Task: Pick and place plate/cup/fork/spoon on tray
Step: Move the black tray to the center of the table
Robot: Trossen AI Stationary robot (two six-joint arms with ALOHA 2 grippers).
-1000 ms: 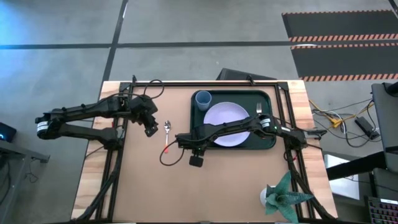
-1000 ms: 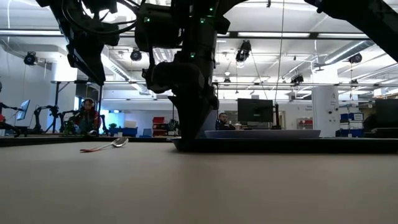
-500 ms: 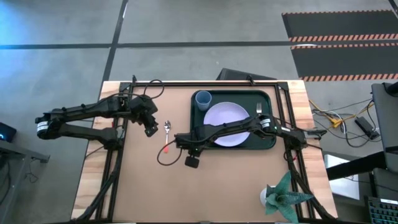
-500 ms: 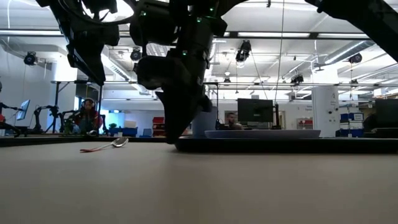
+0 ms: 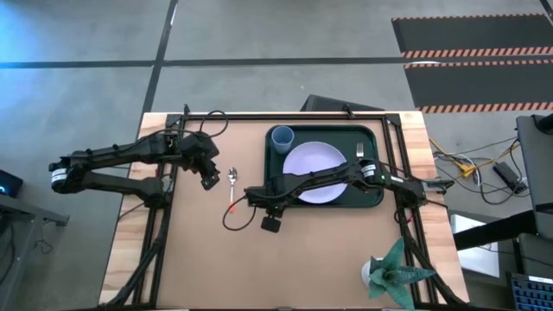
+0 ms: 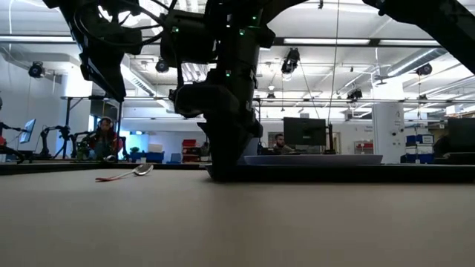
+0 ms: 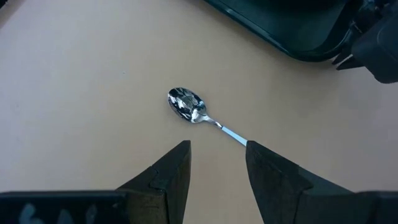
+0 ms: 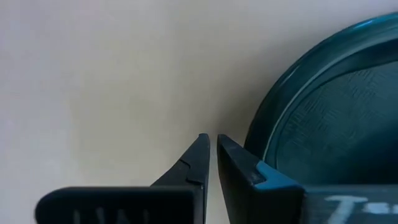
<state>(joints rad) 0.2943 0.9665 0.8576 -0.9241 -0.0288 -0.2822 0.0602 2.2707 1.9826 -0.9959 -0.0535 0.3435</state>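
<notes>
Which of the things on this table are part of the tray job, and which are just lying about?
Part of the job: tray, plate, cup, fork, and the spoon, lying on the table outside the tray.

Just lying about: potted plant at the table's corner, black cable looped near the spoon.

No readable text, labels or signs.

Left gripper (image 7: pixel 214 163) hovers with fingers spread; right gripper (image 8: pixel 212 155) hangs low, fingers nearly together.
</notes>
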